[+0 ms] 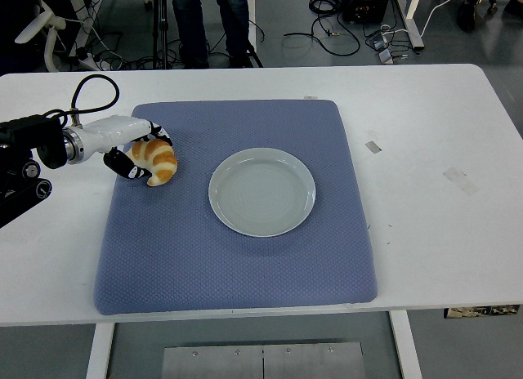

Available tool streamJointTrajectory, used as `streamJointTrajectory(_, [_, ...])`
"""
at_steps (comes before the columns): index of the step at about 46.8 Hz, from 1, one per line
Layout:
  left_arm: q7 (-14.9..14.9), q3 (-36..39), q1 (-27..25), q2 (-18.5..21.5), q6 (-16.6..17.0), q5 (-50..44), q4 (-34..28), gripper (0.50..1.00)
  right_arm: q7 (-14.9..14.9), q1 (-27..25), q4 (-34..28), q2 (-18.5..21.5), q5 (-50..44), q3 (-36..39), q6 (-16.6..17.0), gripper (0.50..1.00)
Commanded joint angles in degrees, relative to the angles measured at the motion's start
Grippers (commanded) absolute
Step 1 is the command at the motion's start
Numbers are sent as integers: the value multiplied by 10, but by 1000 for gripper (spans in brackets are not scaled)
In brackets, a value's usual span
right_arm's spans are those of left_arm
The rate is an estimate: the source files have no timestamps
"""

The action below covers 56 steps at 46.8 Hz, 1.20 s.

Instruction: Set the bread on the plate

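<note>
A golden croissant (158,160) lies on the blue mat (237,248), at its upper left. My left hand (139,154), white with black fingertips, comes in from the left edge and wraps around the croissant's left side, fingers curled over its top and under its near end. The empty pale plate (261,191) sits on the mat's middle, to the right of the bread. My right arm is out of view.
The mat covers the white table's (433,191) left and middle. Bits of tape (373,146) lie on the bare table right of the mat. A person's legs (208,24) and cables show beyond the far edge.
</note>
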Motion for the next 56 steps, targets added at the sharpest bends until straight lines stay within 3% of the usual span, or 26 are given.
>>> streamJointTrajectory(1, [1, -2, 0, 1, 0, 0, 0, 652, 0, 0, 0, 0, 0, 0, 0, 1000])
streamJointTrajectory(18, [2, -19, -40, 2, -1, -14, -9, 649, 0, 0, 0, 0, 0, 0, 0, 1000])
streamJointTrajectory(25, [-1, -26, -55, 3, -17, -40, -17, 628, 0, 0, 0, 0, 0, 0, 0, 1000])
streamJointTrajectory(36, [-1, -31, -56, -2, -18, -43, -84, 611, 0, 0, 0, 0, 0, 0, 0, 1000])
streamJointTrajectory(47, [1, -37, -56, -54, -22, -30, -99, 614, 0, 0, 0, 0, 0, 0, 0, 1000])
streamJointTrajectory(56, [1, -38, -52, -98, -23, 35, -104, 621, 0, 0, 0, 0, 0, 0, 0, 1000])
